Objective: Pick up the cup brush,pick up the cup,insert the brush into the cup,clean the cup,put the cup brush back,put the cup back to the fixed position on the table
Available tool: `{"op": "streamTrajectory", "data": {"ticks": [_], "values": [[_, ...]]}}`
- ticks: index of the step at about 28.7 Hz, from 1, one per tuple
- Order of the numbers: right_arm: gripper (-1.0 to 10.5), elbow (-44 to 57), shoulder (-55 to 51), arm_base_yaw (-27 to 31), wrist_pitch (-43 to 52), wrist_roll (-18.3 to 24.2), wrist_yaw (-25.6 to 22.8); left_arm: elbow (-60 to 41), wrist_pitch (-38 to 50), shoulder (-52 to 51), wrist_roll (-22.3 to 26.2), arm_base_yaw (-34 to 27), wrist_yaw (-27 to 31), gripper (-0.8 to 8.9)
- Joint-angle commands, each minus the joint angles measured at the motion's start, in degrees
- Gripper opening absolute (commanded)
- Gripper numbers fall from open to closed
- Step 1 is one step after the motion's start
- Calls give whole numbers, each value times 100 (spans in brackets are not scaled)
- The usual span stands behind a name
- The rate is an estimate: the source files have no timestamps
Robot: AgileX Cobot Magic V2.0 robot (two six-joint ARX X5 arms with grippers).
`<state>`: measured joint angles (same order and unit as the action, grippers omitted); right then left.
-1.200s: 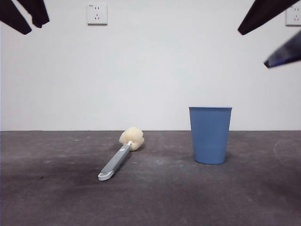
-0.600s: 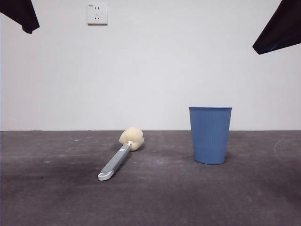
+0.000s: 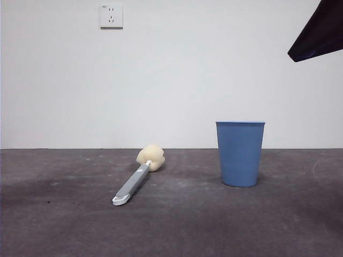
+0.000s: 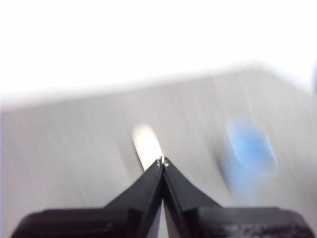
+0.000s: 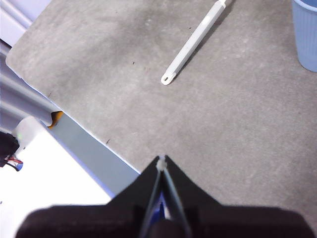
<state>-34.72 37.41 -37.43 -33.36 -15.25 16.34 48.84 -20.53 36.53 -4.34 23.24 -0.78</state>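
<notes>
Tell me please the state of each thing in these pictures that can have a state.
cup brush: lying flat on the table, not held.
cup: standing upright, mouth up, not held, apart from the brush.
left tool: shut, holding nothing.
right tool: shut, holding nothing, above the table.

open table (image 3: 64, 225) around cup brush (image 3: 133, 183), cup (image 3: 240, 153) well apart
</notes>
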Motion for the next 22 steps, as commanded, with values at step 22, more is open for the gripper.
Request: {"op": "streamTrajectory", "data": {"ticks": [22], "values": [[1, -11, -4, -4, 26, -33, -17, -4868, 2988, -3440, 243, -2184, 345, -3]]}}
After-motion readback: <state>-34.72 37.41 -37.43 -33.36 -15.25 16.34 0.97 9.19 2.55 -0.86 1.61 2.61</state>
